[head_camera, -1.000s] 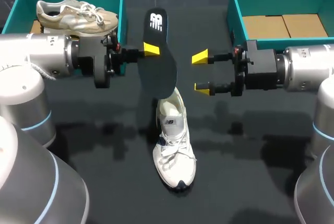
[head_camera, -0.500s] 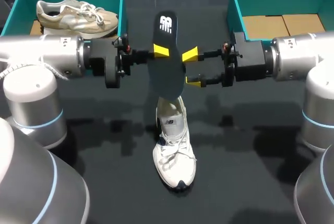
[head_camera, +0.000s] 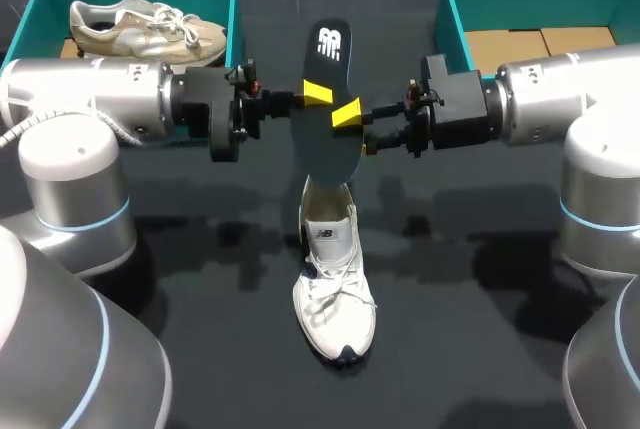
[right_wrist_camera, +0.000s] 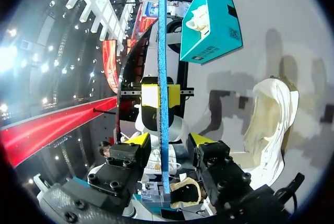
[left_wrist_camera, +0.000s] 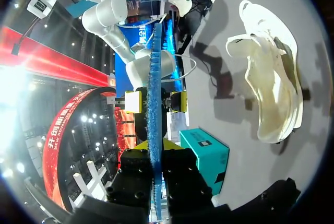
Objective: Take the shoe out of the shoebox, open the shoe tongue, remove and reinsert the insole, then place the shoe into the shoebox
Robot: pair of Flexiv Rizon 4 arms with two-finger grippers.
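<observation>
At the far left, the left shoebox (head_camera: 232,19) holds a beige shoe (head_camera: 150,29). It sits well clear of the action, so it is not your worry.

Your left fingers (head_camera: 318,94) are clenched on the insole (head_camera: 322,154), holding it upright in the air above the middle of the bench (head_camera: 480,349). That pinch looks like the only thing carrying it. If you release it before the other side has a real hold, the insole will likely drop and may land flat, where it is harder to pick up.

The insole's lower end hangs over the heel of the white shoe (head_camera: 335,294), which stands on its sole below. From the head view you cannot tell whether they touch. A swing or a drop there could tip the shoe or turn it.

Your right fingers (right_wrist_camera: 138,139) are closing and straddle the insole with a gap on each side. The two sets of yellow tips are very near each other, so closing carelessly could clash tip against tip. The insole looks thin and flexible; a grip off to one edge could bend or twist it, and pulling while both sides hold could fold it.

The right shoebox (head_camera: 445,9) stands apart at the far right, its cardboard floor showing.
</observation>
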